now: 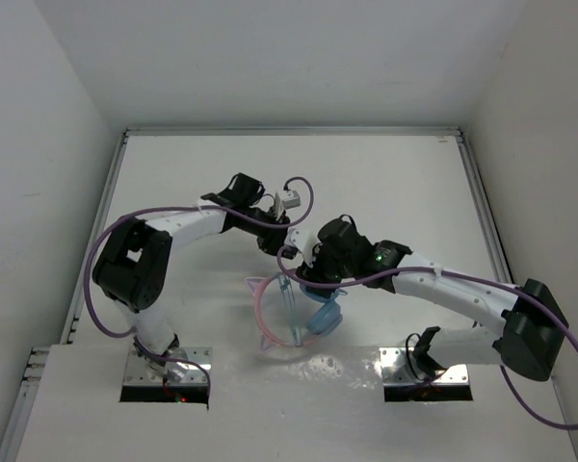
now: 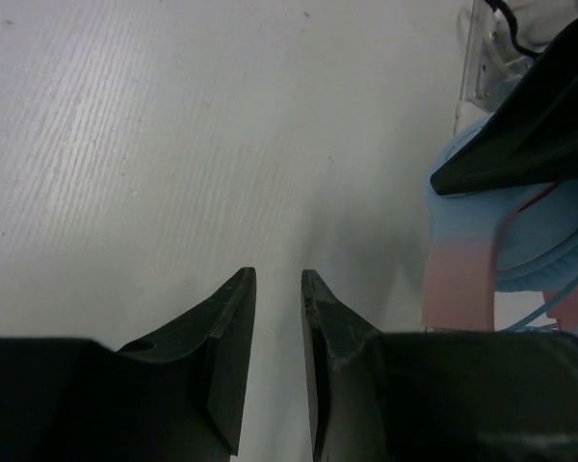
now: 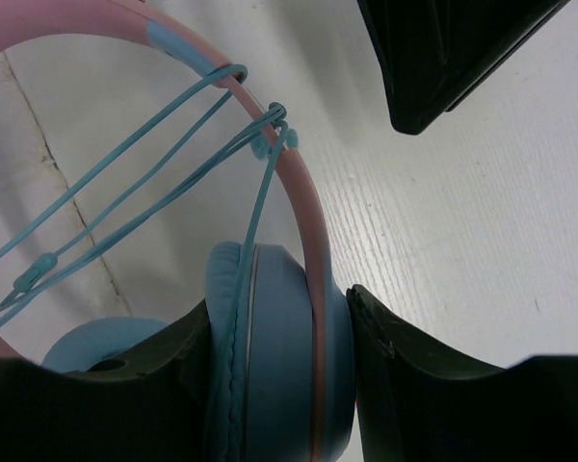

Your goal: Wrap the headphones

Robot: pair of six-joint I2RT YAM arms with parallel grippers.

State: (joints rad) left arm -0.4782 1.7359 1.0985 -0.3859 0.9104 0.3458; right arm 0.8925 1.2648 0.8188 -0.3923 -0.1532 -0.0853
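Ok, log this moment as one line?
right gripper: shut on headphones ear cup | cable: looped across headband | left gripper: jaws nearly shut, empty

white arm links, black joints, purple cables, black fingers

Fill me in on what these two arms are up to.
The right gripper is clamped on an ear cup of the headphones, whose teal cable already runs across the pink headband in several strands. The left gripper sits beside them over bare table, jaws nearly closed, holding nothing.
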